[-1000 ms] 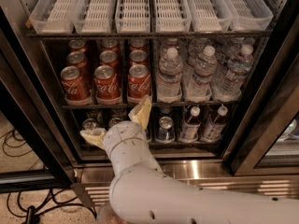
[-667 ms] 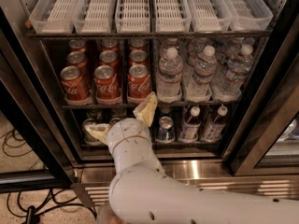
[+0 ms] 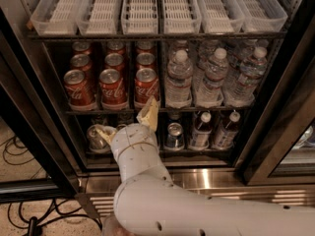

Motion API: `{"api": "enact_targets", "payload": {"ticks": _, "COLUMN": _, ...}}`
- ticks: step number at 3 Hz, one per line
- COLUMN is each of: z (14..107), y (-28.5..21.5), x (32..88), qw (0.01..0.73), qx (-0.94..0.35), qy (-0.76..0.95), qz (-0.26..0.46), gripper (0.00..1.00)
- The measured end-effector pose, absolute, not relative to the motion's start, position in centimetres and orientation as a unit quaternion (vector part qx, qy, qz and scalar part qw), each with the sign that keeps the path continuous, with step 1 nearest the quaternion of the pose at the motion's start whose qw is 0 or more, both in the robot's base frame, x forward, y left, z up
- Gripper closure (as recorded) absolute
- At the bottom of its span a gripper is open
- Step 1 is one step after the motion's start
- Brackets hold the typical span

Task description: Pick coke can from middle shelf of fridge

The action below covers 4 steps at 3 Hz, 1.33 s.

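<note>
Several red coke cans stand in three lanes on the left of the middle shelf (image 3: 206, 109) of the fridge (image 3: 206, 178). The front ones are at left (image 3: 76, 89), middle (image 3: 112, 87) and right (image 3: 146, 85). My gripper (image 3: 126, 117) is open, just below the shelf's front edge and in front of the lower shelf. One beige finger (image 3: 149, 114) points up under the right front can. The other finger (image 3: 103, 132) reaches left, in front of a silver can. It holds nothing.
Water bottles (image 3: 178, 80) fill the right half of the middle shelf. White slotted trays (image 3: 142, 9) sit on the rack above. The lower shelf holds silver cans (image 3: 174, 134) and small bottles (image 3: 201, 129). Dark door frames stand at left and right. Cables lie on the floor at left.
The gripper has shifted only slightly, with the wrist edging up toward the middle shelf's front edge. The cans and bottles have not moved.
</note>
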<state>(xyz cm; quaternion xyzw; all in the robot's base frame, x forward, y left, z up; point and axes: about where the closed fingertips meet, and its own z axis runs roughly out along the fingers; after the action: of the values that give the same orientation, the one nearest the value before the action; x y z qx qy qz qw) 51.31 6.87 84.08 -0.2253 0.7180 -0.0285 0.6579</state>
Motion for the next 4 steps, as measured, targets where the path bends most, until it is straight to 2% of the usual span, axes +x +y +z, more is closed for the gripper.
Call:
{"api": "enact_targets", "payload": {"ticks": 1, "z": 84.0, "y": 7.6, "x": 51.6, "qw": 0.663, "qx": -0.225, "qy": 0.714, "qz": -0.018, "gripper": 0.21}}
{"api": "enact_targets", "payload": {"ticks": 2, "z": 83.7, "y": 8.6, "x": 51.8, "qw": 0.667, "qx": -0.228, "qy": 0.709, "qz": -0.005, "gripper": 0.15}}
{"api": "enact_targets", "payload": {"ticks": 4, "z": 82.5, "y": 11.6, "x": 53.2, "qw": 0.672, "qx": -0.231, "qy": 0.703, "qz": 0.029, "gripper": 0.18}}
